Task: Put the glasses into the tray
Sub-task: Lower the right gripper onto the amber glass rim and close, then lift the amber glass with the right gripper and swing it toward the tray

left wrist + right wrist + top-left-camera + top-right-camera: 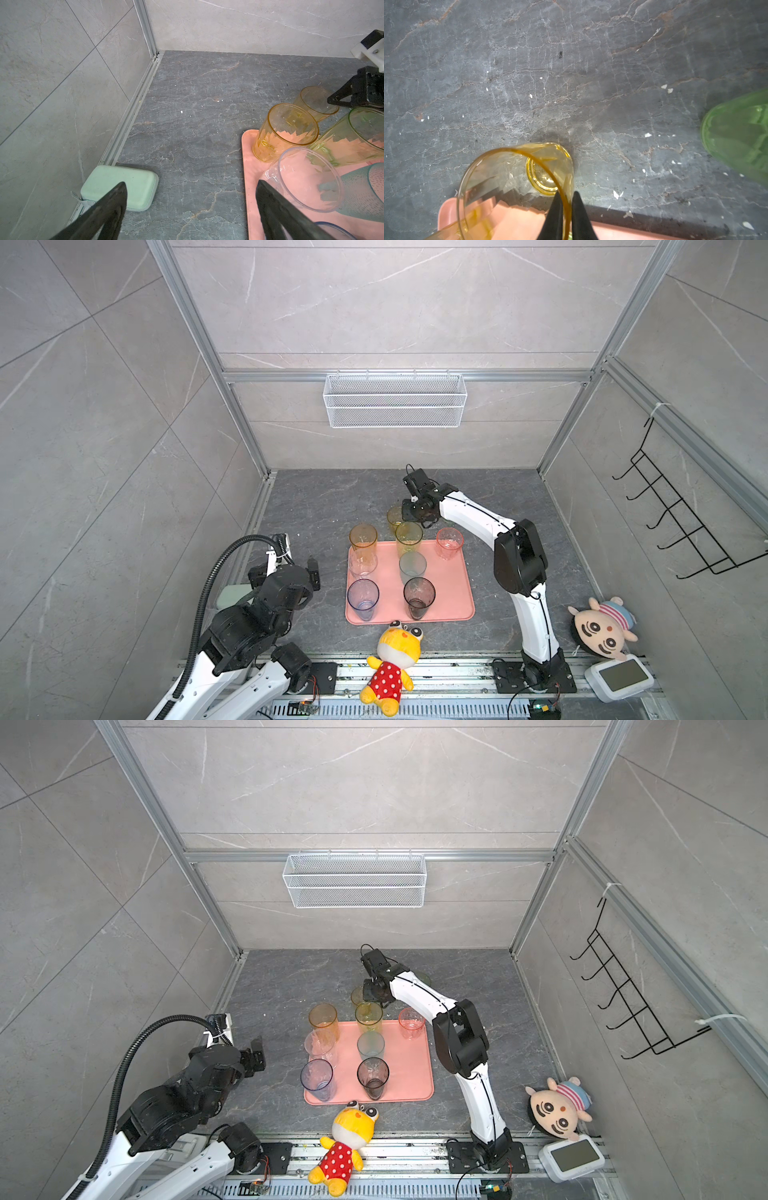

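Right gripper (566, 196) pinches rim of translucent amber tapered tumbler (508, 176), just behind salmon-pink rectangular tray (453, 593). Left gripper (191, 182) gapes, empty.

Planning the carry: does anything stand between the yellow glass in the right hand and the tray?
Yes: a tall greenish glass stands on the tray's far edge, directly in front of the yellow glass. Probably lift over.

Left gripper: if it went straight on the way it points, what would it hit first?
Likely the bare grey tabletop: the open left gripper aims between the green case and the pink tray, though depth is unclear.
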